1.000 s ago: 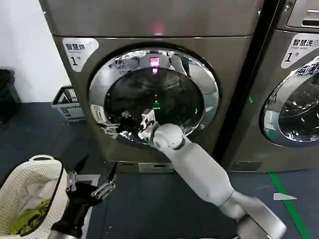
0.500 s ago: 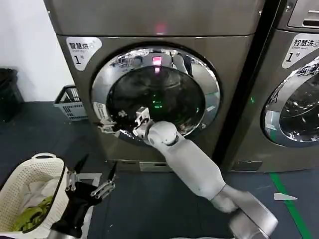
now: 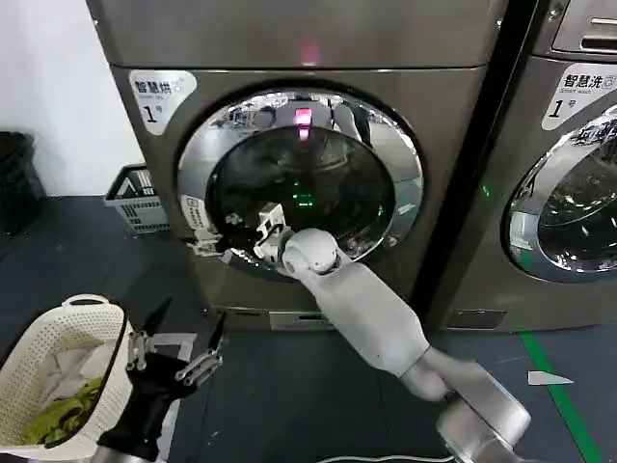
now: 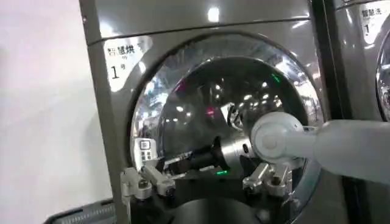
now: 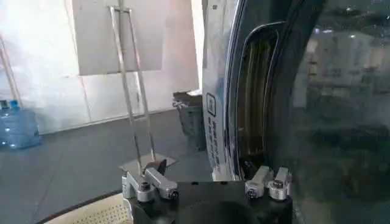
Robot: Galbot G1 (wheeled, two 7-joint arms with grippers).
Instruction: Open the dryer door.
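Chrome rim, lower-left arc: that's where the right gripper (image 3: pixel 214 249) sits, pressed up to the dryer door (image 3: pixel 299 183) on the side nearest the grey sticker strip. Can't tell whether it's clamped or released; the tip is lost against the reflections. The right wrist view looks along the door's edge, with a dark vertical recess in the rim just ahead of the gripper body. The white right forearm runs back from the gripper, down and away from the machine, crossing the lower part of the tinted glass.

Door placement: it fills the front of the bronze-grey dryer (image 3: pixel 453 125), directly behind and above the gripper, and looks flush with the panel. No gap that I can make out. A pink light (image 3: pixel 303 118) glows at the top of the rim, well above the gripper. The white "1" label (image 3: pixel 159 95) is further up on the same side as the gripper.

Left gripper (image 3: pixel 188 328) hangs low, well below and out from the right one, over the dark floor. Jaws spread wide, holding nothing, pointed at the door.

Further out from the left gripper: white laundry basket (image 3: pixel 92 318) with clothes just beside it, grey crate (image 3: pixel 135 198) near the wall. Neighbouring machine (image 3: pixel 569 193) is on the far side from both grippers.
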